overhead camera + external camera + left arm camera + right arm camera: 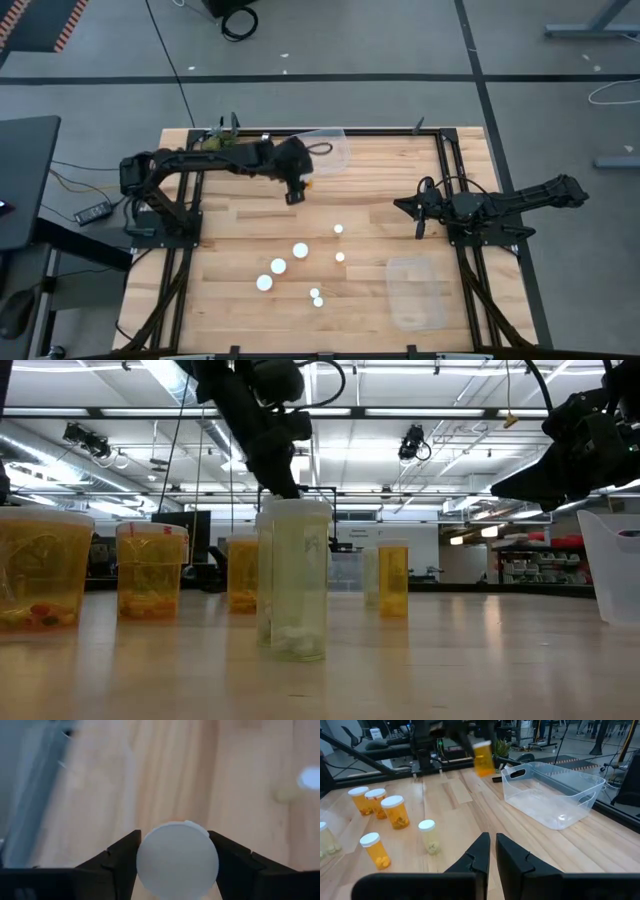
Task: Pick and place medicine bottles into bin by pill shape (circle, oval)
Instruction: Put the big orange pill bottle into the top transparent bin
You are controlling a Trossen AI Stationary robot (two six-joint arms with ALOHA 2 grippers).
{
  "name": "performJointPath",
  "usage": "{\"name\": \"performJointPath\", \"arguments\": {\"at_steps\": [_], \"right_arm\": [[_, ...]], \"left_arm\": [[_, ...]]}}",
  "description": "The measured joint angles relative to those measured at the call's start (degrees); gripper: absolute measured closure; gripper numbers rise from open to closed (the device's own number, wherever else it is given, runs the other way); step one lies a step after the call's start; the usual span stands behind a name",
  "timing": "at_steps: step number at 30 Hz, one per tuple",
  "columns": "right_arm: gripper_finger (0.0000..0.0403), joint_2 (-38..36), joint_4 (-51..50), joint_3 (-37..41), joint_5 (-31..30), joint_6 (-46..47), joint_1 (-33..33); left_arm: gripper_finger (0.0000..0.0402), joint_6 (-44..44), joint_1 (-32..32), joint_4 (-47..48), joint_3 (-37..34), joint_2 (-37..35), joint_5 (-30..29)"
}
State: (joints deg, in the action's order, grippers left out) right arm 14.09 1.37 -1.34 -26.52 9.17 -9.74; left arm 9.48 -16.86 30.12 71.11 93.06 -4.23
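Note:
My left gripper (296,190) is shut on an orange medicine bottle (483,760) with a white cap, held above the table's far middle beside a clear bin (328,150). Several other white-capped bottles stand upright on their bases on the table: larger orange ones (300,250) (278,266) (264,282) and smaller pale ones (338,229) (340,257) (316,296). My right gripper (418,215) is shut and empty, above the table at the right, and shows in its own wrist view (492,842). My left gripper pinches the bottle's white cap (177,857) between its two fingers (122,855), one on each side of the round rim. The fingers come from above, pointing down. The bottle hangs about upright below them, its orange body (484,764) lifted clear of the table.
A second clear bin (415,290) lies at the near right of the table; its wall shows in the low view (615,560). The far bin also shows in the right wrist view (555,795). Bare wood lies between the bottles and my right arm.

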Motion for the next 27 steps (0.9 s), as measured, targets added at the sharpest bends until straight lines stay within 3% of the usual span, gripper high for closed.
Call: {"name": "performJointPath", "arguments": {"at_steps": [7, 15, 27], "right_arm": [[0.0366, 0.00, 0.00, 0.00, 0.00, 0.00, 0.01], [0.0366, 0.07, -0.04, 0.00, -0.01, 0.00, 0.00], [0.0366, 0.17, -0.20, 0.00, 0.00, -0.02, 0.00]], "left_arm": [[0.0184, 0.28, -4.19, -4.35, 1.71, 0.12, -0.02], [0.0181, 1.03, -8.38, -10.39, 1.91, 5.63, -0.02], [0.0181, 4.33, -12.72, 1.99, 19.60, 21.36, 0.00]]}}
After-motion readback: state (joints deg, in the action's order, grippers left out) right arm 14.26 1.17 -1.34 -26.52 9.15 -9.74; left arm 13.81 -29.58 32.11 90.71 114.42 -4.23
